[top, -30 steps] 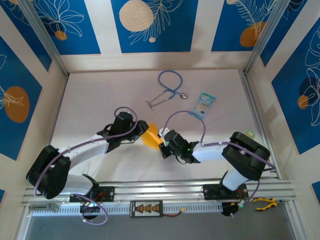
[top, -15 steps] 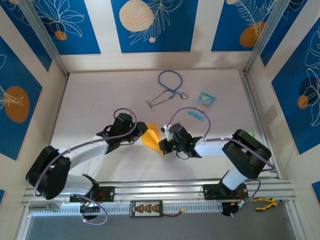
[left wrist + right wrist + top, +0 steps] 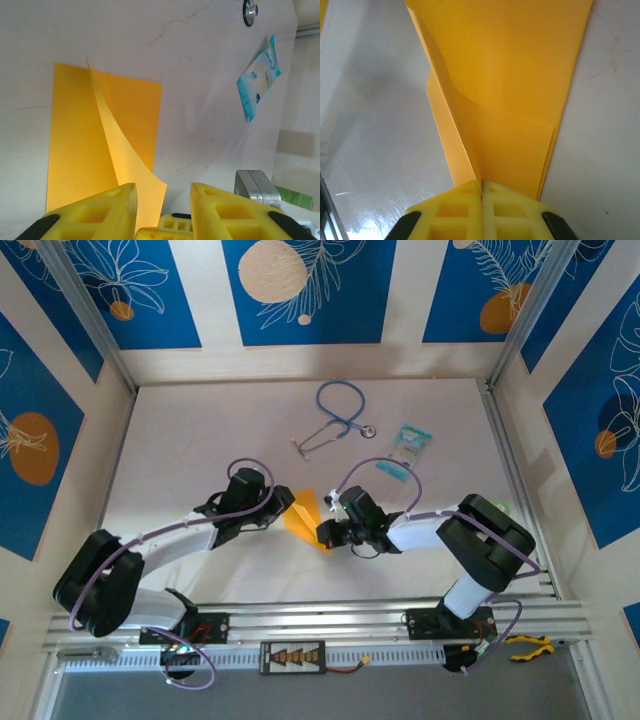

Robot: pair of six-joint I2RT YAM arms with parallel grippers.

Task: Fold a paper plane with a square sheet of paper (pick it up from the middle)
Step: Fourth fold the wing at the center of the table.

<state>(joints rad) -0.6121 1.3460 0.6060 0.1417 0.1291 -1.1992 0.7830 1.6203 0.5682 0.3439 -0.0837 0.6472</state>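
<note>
The square sheet of paper is orange-yellow and lies folded in layers on the white table between both grippers. It is a layered rectangle; it is not yet a paper plane. In the right wrist view my right gripper is shut on the near end of a raised fold of the paper. In the top view it sits at the paper's right side. My left gripper is at the paper's left side. Its jaws stand apart, and a curled flap rises between them beside the left finger, unclamped.
A blue stethoscope lies at the back middle of the table, and its metal head shows in the left wrist view. A light-blue printed packet lies to its right. Walls close in the table on three sides.
The right arm has turned its gripper nearly in place, keeping its grip on the paper. The left jaws have narrowed a little. The left arm has barely moved.
</note>
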